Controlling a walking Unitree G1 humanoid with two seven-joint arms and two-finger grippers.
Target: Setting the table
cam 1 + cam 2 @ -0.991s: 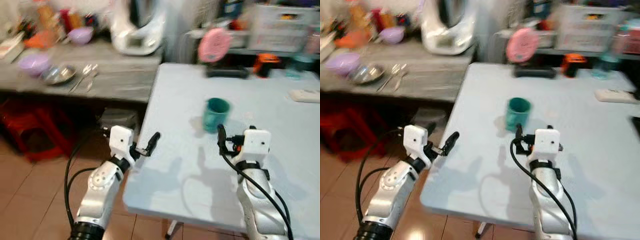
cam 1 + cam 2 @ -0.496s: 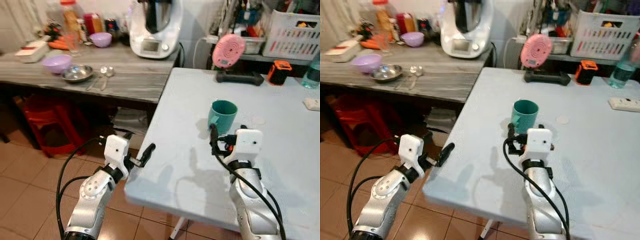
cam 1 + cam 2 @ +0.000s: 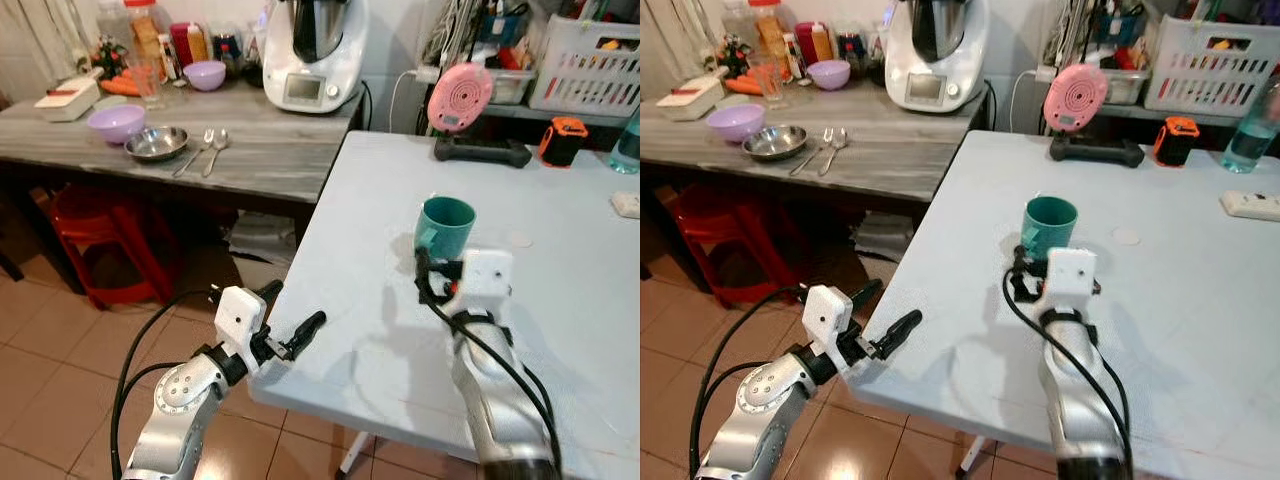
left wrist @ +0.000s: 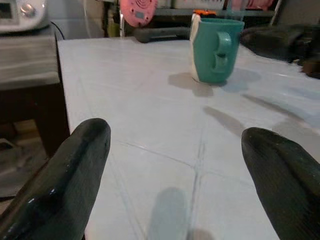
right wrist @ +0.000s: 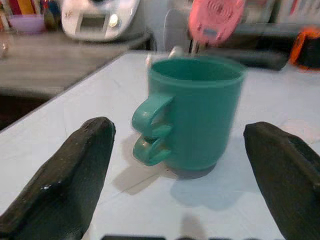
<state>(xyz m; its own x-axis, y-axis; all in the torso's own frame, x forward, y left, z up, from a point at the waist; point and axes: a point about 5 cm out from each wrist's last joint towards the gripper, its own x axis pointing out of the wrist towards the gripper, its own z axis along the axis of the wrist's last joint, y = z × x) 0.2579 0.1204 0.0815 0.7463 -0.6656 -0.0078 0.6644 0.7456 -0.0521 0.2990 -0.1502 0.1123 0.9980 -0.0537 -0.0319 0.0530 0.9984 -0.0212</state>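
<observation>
We have the upright teal plastic mug (image 5: 192,112) dead ahead of our right gripper (image 5: 185,187), whose spread fingers hold nothing, handle toward the left gripper (image 3: 297,335), farther off.

Left gripper (image 3: 293,336) raised forward at lower left, fingers spread wide (wrist view confirms). Right gripper (image 5: 180,170) held out ahead on a bent silver arm, fingers also parted wide.
</observation>
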